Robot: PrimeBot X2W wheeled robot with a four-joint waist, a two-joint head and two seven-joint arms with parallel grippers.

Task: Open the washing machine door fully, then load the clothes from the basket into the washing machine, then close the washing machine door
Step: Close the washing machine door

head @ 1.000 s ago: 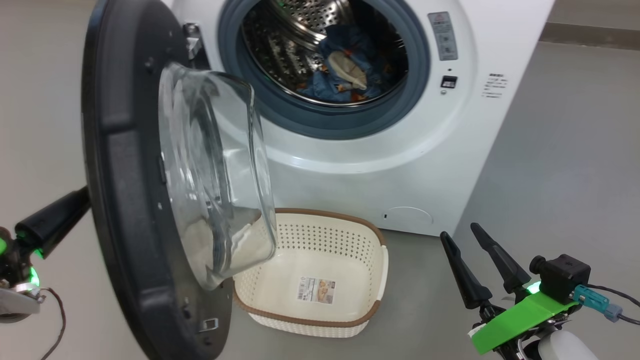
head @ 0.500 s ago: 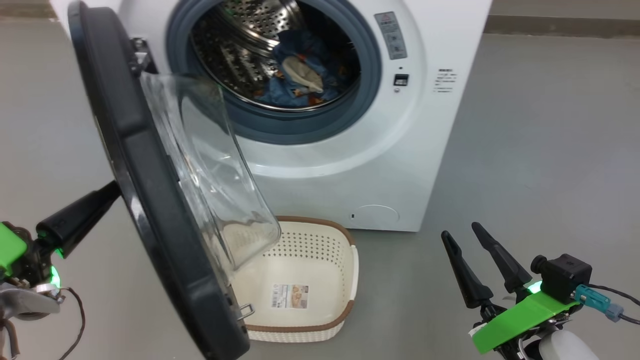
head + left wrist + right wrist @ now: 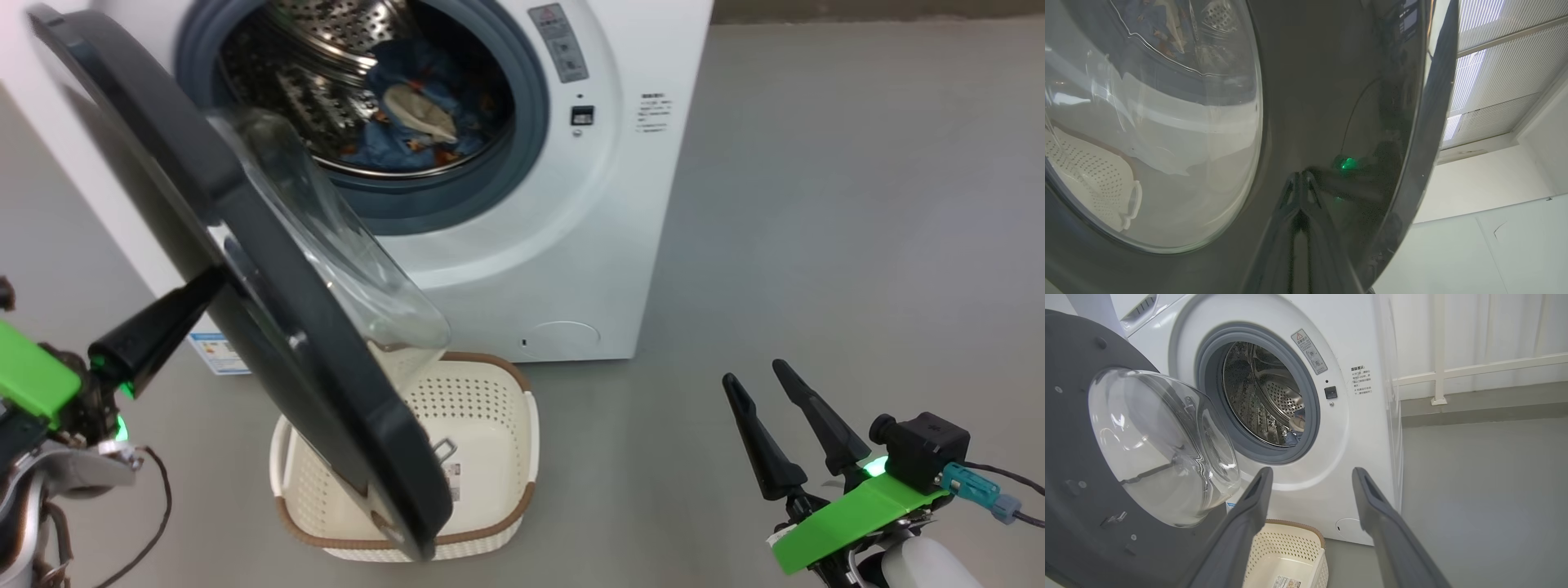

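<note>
Door [image 3: 245, 245] hides part of the basket [image 3: 490, 408]; tips of the left end effector [image 3: 196, 296] against the door's outer face, fingers pinched together; right end effector [image 3: 753, 372] spread apart, clothes [image 3: 408, 122] half-seen in the washer [image 3: 620, 204]

The grey floor [image 3: 816, 245] bears the washing machine [image 3: 531, 245] and basket [image 3: 469, 396].

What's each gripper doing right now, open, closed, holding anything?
Left gripper: closed, holding nothing, tips against the outer face of the washing machine door.
Right gripper: open, holding nothing.
</note>
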